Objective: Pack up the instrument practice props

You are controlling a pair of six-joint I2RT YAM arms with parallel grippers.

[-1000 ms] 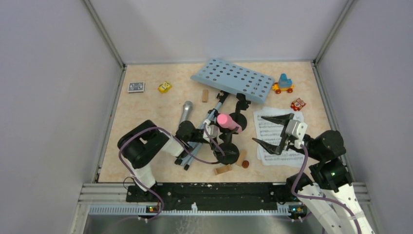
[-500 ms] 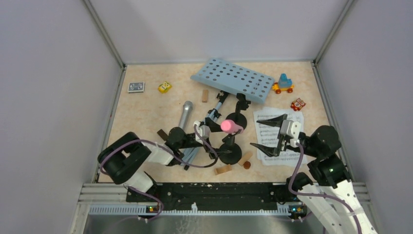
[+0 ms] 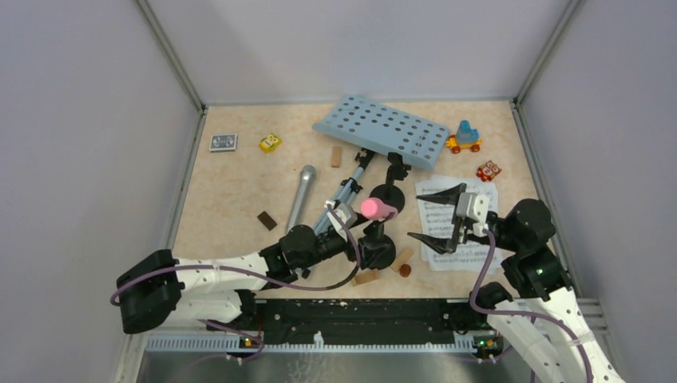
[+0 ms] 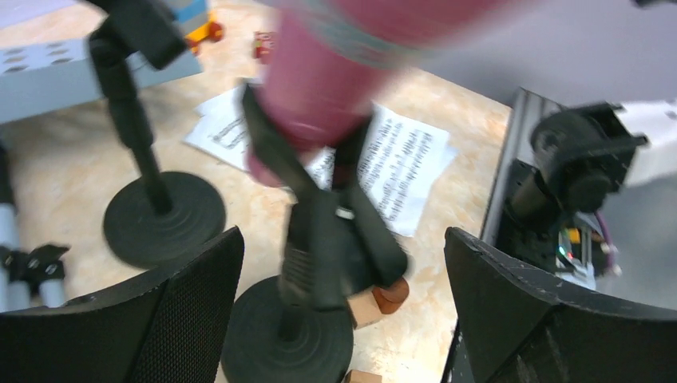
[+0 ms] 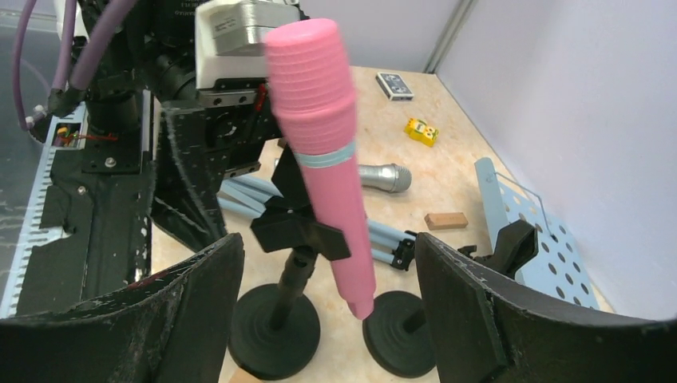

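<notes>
Pink microphone (image 5: 323, 152) sits tilted in the clip of the nearer black holder (image 3: 377, 251), mid-table. The left hand (image 4: 343, 239) has just spread its jaws fully, and its arm has risen slightly and stretched out along the near edge. It now faces the holder, gripping nothing. The right hand (image 3: 437, 214) hangs wide open and empty above the sheet music (image 3: 447, 259), close beside the microphone. My guess is a fresh grasp comes next; nothing looks packed yet.

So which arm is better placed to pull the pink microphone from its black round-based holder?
Likely right: the right gripper, open, faces the pink microphone; the left gripper, open, sits at the black round-based holder.
</notes>
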